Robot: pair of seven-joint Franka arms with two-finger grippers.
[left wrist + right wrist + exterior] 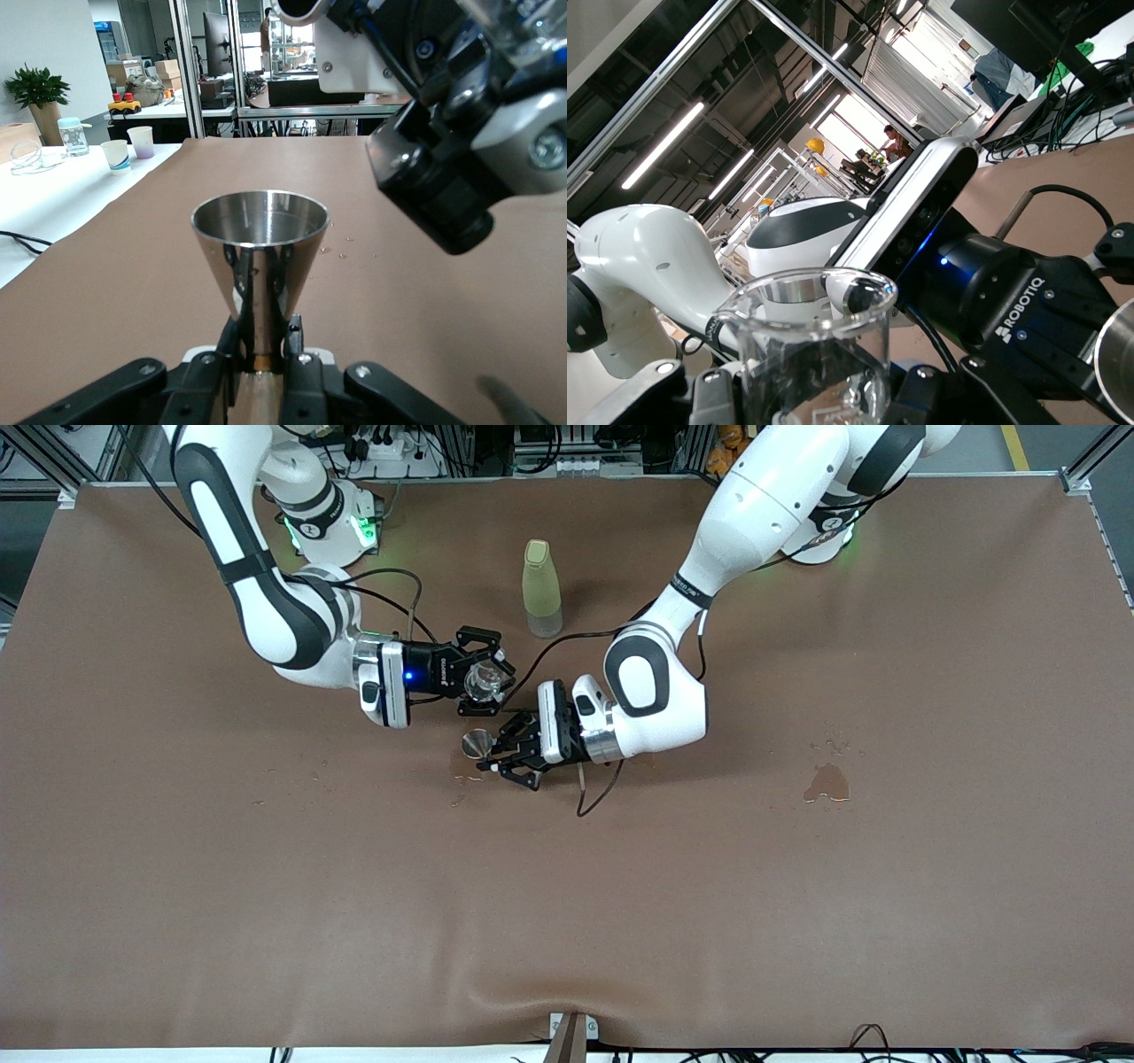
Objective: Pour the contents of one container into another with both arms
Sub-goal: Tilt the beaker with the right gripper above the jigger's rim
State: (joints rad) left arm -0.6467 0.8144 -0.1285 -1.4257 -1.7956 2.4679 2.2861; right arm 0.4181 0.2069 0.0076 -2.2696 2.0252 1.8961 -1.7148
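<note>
Broadly, a brown table (177, 886) fills the front view, with the two white arms reaching in from their bases toward its middle. The right arm (266, 602) bends down from its end of the table, and the left arm (700, 611) comes in from the other end, so that the two grippers meet just apart from each other over the centre. A tall yellow-green bottle (541, 589) stands upright on the table, farther from the front camera than both grippers, touched by neither. A dark wet stain (827, 782) marks the table toward the left arm's end, with a few small drops (465, 779) on the surface near the grippers. The right gripper (481, 679) is clamped on the glass cup (485, 680), whose rim shows low in the right wrist view; how far the cup is tipped is hard to judge, though it seems tilted. The left gripper (496, 755) is closed tight on the narrow base of the silver metal cup (477, 743), which its own wrist view shows standing mouth up, just beside the glass cup and lower in the front view.
</note>
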